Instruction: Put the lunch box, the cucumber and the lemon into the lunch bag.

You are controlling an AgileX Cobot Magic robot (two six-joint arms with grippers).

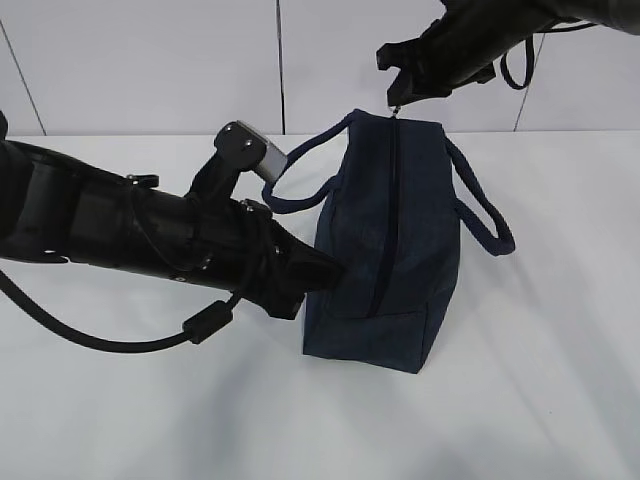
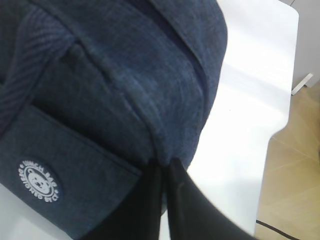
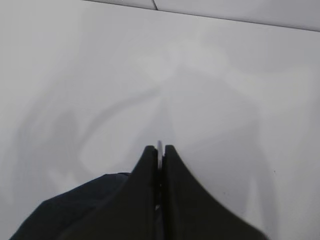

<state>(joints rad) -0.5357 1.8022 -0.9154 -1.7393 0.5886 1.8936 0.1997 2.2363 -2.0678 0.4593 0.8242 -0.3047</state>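
The navy lunch bag [image 1: 400, 230] stands mid-table, and its zipper line looks shut along the top. My left gripper [image 1: 335, 270] is shut on the fabric at the bag's near left end; the left wrist view shows its tips [image 2: 164, 165] pinching the bag [image 2: 125, 85] close to the round white logo [image 2: 38, 181]. My right gripper [image 1: 398, 100] is above the bag's far end, shut on the metal zipper pull [image 1: 397, 110]. The pull [image 3: 159, 145] shows as a thin strip between the fingers [image 3: 159, 148]. The lunch box, cucumber and lemon are out of view.
The bag's two loop handles [image 1: 300, 180] [image 1: 485, 215] hang out to the left and right. The white table [image 1: 520, 400] surrounds the bag. A white panelled wall [image 1: 150, 60] stands behind. The table's edge and the floor beyond [image 2: 295, 165] show in the left wrist view.
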